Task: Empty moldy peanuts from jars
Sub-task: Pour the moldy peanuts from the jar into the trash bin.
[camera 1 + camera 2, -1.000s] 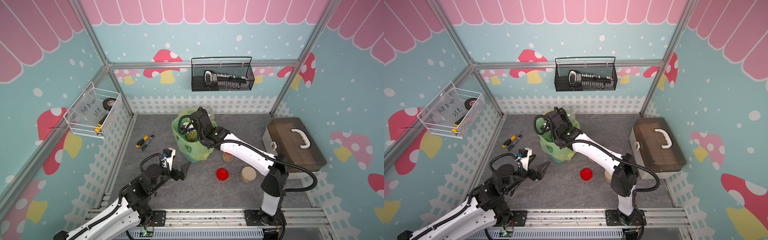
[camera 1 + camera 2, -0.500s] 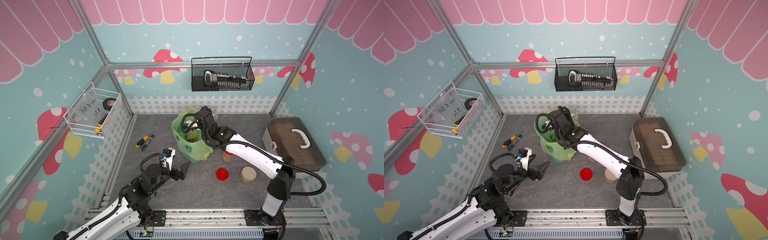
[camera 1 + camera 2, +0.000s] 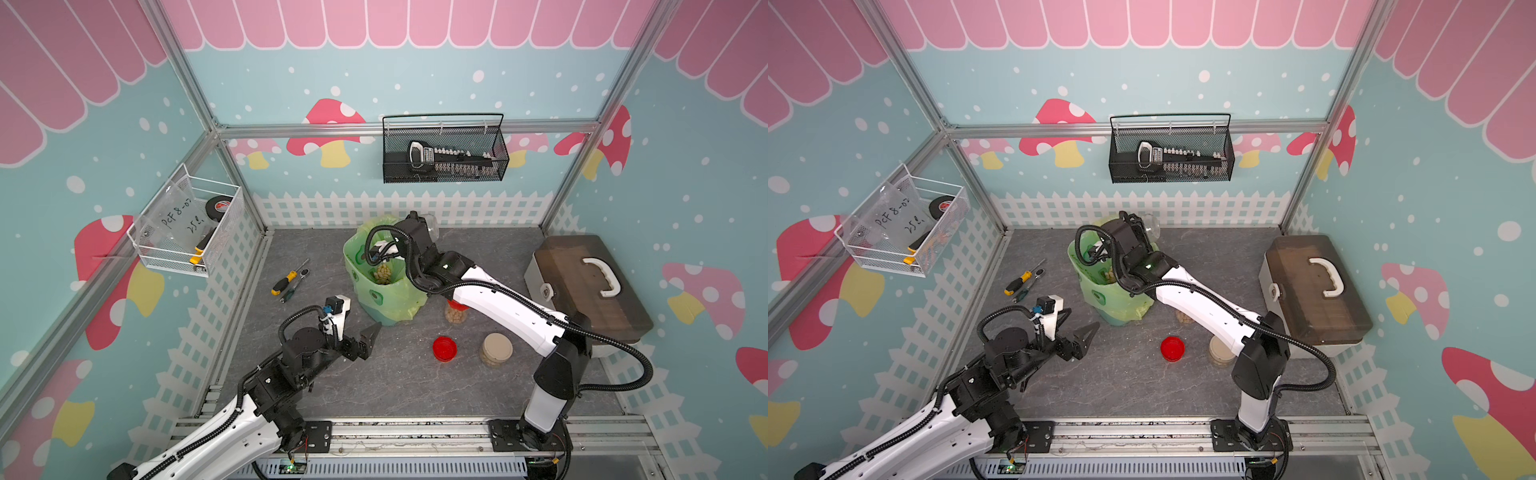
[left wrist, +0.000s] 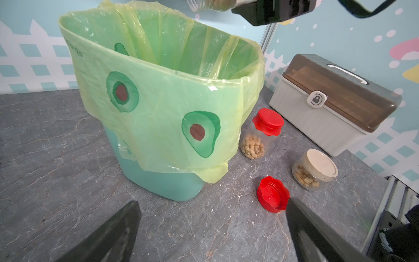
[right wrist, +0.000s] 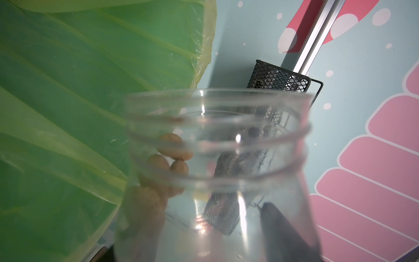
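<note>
While parking the left pincer (image 3: 370, 340) low over the near tabletop (image 3: 395, 386), spread wide and gripping nothing, leave alone the loose red lid (image 3: 444, 348) just ahead and the beige-lidded jar (image 3: 496, 350) near it. Skip for now the red-lidded jar (image 3: 455, 313), shut and part full, just beside the bin (image 4: 158, 181). Farther back, hold the right pincer (image 3: 424, 229) clamped on the open jar (image 5: 217, 136), tipped above the bin's far rim. Tilt steeper, probably with a small shake, to free the few moldy peanuts (image 5: 172, 149) clinging inside; aim for the heap (image 3: 383, 274) already lying in the green bag (image 4: 158, 68), never past its rim, and avoid snagging the thin plastic with the mouth
</note>
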